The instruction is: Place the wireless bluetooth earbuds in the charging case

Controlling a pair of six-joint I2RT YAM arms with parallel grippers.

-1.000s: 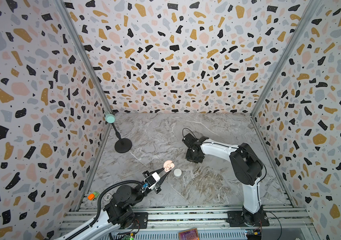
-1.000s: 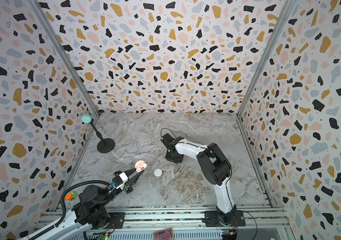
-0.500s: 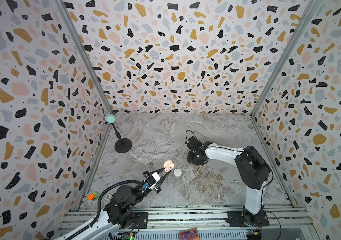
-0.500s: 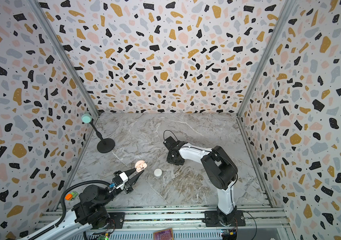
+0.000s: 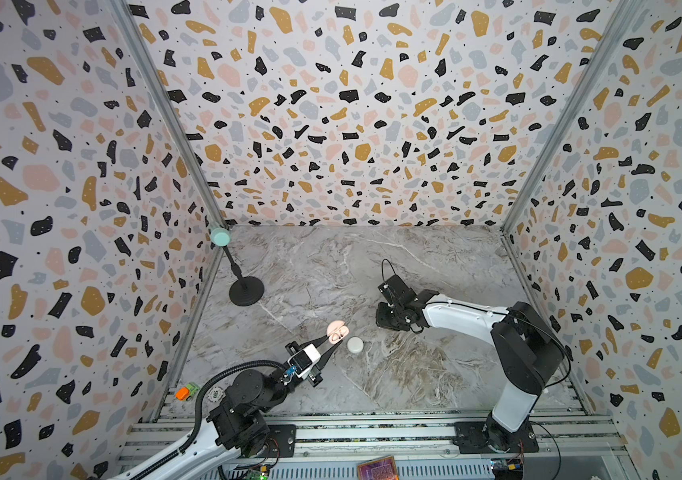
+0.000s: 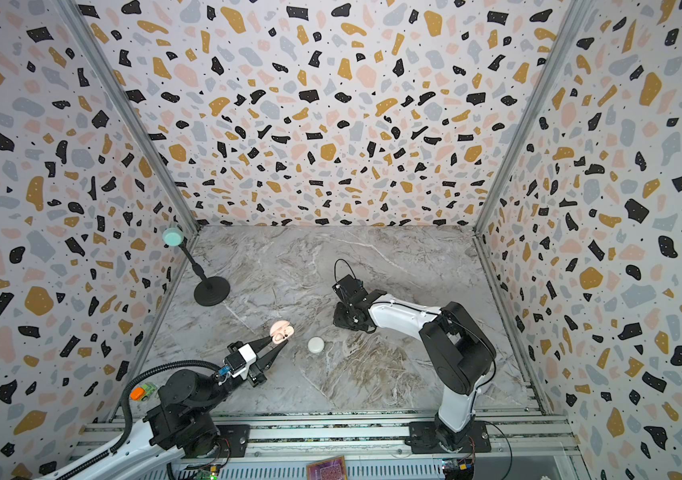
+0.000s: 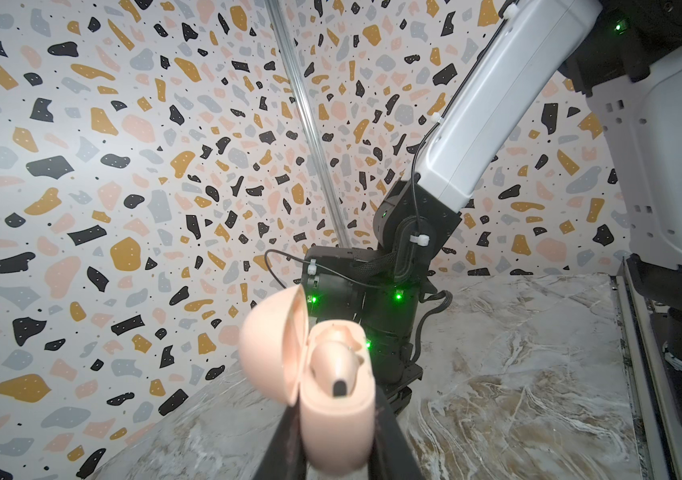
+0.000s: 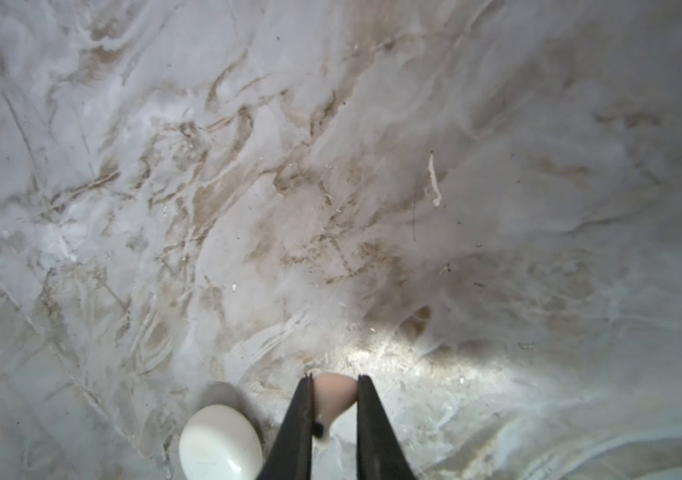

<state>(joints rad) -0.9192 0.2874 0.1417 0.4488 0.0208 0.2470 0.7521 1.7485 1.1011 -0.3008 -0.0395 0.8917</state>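
My right end effector [image 8: 334,380] is pinched shut on a pale pink earbud [image 8: 333,394], stem running back between the fingers [image 8: 295,415]. The pink charging case [image 5: 337,330], lid open, is clamped in the left end effector [image 5: 335,339], off to the left in both top views and well apart, so I reckon the right arm carries it over.
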